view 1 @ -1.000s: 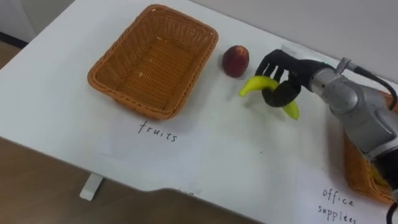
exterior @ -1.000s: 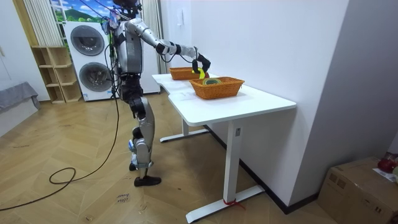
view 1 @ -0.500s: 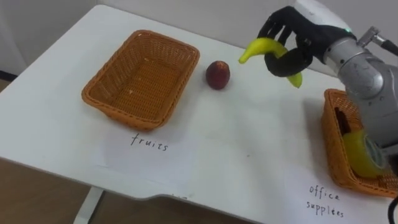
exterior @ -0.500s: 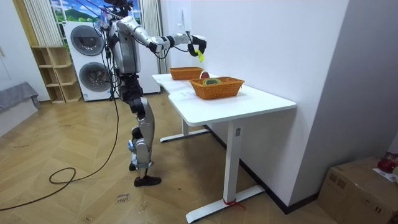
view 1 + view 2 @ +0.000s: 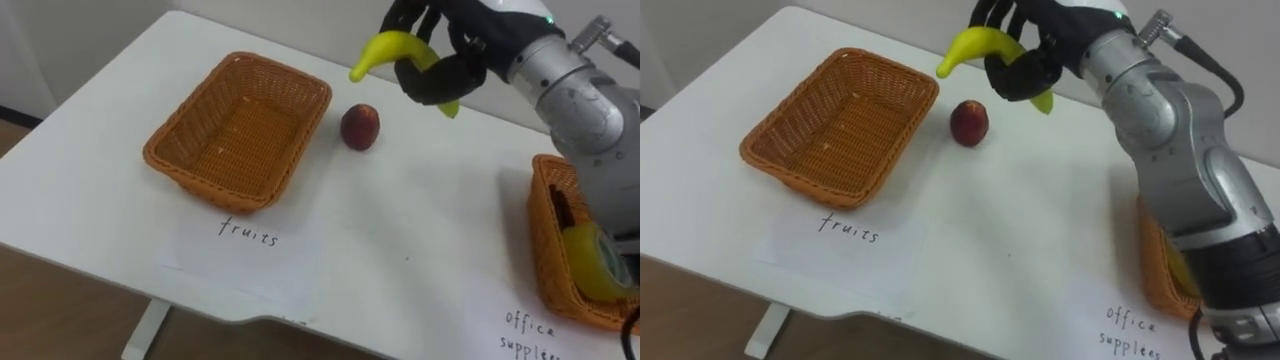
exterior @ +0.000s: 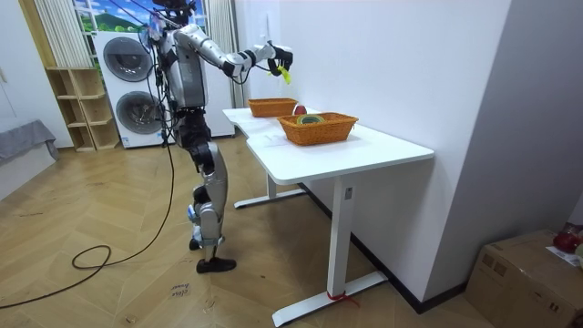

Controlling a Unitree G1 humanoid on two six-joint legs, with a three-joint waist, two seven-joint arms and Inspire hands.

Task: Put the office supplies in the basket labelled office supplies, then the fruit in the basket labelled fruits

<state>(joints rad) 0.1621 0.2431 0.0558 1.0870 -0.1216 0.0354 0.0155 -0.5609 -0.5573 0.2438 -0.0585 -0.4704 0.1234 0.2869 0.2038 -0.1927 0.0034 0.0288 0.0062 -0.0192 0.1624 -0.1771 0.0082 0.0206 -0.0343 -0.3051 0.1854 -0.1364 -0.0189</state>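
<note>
Against 1.0 s ago, when the banana [image 5: 392,48] sat low by the table [image 5: 400,250] to the right of the red apple [image 5: 360,127], it is now lifted well clear of the white top. Since 0.5 s ago it has shifted to the robot's left, and its tip now hangs above the apple, nearer the empty wicker fruit basket [image 5: 205,187]. The right hand [image 5: 452,72] has dark fingers curled round the banana's middle. The fruit is yellow and curved, with a greenish stem end pointing left and the other end poking out below the hand. The apple rests just right of the fruit basket. The office basket [image 5: 537,235] at the right edge holds a yellow-green tape roll [image 5: 598,265]. In the room view the robot stands at the table's long side with its right arm raised.
</note>
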